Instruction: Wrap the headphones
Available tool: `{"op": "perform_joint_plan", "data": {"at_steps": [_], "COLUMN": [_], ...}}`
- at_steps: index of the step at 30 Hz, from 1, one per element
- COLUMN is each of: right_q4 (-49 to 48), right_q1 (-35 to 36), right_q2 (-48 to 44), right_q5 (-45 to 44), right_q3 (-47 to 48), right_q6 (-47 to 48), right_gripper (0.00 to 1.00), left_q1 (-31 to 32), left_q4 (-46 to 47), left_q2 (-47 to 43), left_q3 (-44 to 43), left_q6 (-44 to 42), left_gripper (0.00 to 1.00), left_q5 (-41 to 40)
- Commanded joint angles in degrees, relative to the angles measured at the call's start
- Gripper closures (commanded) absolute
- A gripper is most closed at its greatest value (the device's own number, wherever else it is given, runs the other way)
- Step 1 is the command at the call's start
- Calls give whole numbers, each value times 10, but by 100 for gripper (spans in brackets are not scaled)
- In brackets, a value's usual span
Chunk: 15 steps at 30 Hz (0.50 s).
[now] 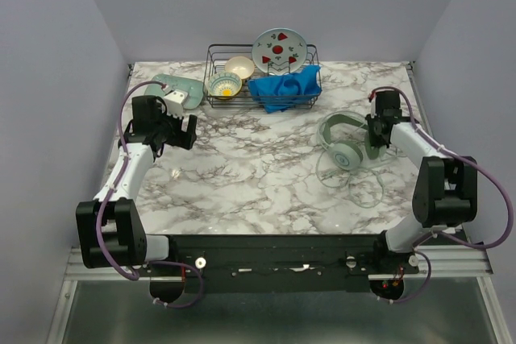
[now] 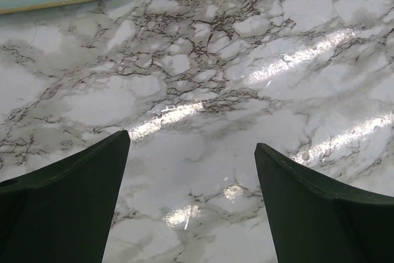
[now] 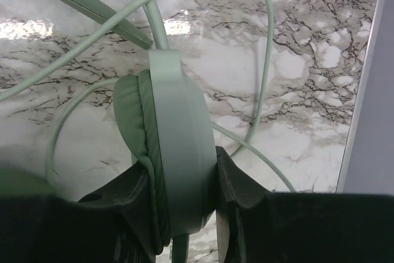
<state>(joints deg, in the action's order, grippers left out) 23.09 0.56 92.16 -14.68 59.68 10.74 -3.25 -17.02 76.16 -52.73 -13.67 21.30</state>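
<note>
Over at the far right of the table (image 1: 258, 179), top view: right claw (image 1: 376, 133) sits on the outer ear cup (image 1: 373, 147) of the headphones (image 1: 343, 149), which lie w/ the other cup and headband (image 1: 332, 122) stretching off to the claw's left. Loose cable (image 1: 355, 185) sprawls in loops on the claw's near side. Left claw (image 1: 179, 130) hangs well apart on the opposite side, nothing in it. Just beyond it is a tray (image 1: 171, 83). A wire rack (image 1: 262, 102) w/ plate (image 1: 280, 50), two bowls (image 1: 226, 84) and blue cloth (image 1: 284, 88) stands far-centre, well apart from both claws. Left wrist view: jaws spread wide over bare marble, tray corner ahead-left, not touching. Right wrist view: jaws press on both sides of the ear cup, pad one side and shell the other, so it's gripping, cup on edge. Cable arcs ahead and to the right, one strand running out from behind the cup. Table edge & wall (image 3: 378, 121) are close on the claw's right. Step, I'd say: first grab, wrapping not yet begun. Next prob. needs the set lifted or steadied so the left claw can cross over, catch the cable and wind it round the headband. In the way: tangled loops could snag, and there's little room by the wall.
</note>
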Motion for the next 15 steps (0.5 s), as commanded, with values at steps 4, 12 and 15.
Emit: {"op": "perform_joint_plan", "data": {"at_steps": [4, 12, 15], "right_q4": [-11, 22, 22], "right_q1": [105, 331, 407], "right_q2": [-82, -116, -86], "right_q5": [-64, -156, -178], "right_q3": [-35, 24, 83], "right_q6": [74, 44, 26], "right_gripper": [99, 99, 99], "left_q1": [6, 25, 57], "left_q4": [-68, -172, -179], "left_q2": [-40, -51, -51], "left_q3": [-47, -146, -168], "left_q6": [-4, -10, 9], "left_gripper": [8, 8, 5], "left_q5": [48, 93, 96]}}
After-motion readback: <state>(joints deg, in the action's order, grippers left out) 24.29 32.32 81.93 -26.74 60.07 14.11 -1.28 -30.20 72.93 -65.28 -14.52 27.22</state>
